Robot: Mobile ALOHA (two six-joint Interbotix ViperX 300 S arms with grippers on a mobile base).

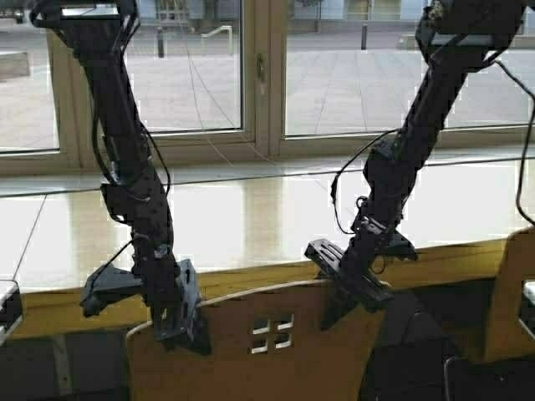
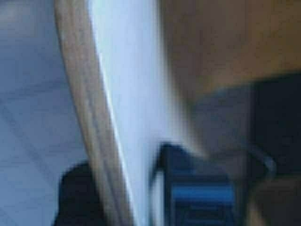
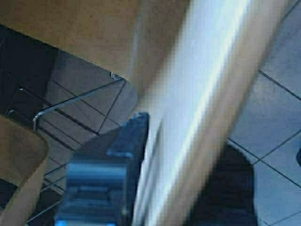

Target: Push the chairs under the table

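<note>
Plywood chair [image 1: 251,351] back's top edge sits clamped in left claw [image 1: 180,322] and right claw [image 1: 347,292], near table [image 1: 251,225].

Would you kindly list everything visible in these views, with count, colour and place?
chair: one, light tan, square cut-outs in its back, front centre, both grippers on its top edge.
second chair: one, tan, partly seen at the right edge.
table: one, pale glossy top, thick wooden front edge, across the middle, beyond the chair.
windows: pale frames, behind the table, paved ground outside.
floor: grey tiles, below the chair.
left gripper: black, at the chair back's left top edge, one finger on either side.
right gripper: black, at the right top edge, likewise.
</note>
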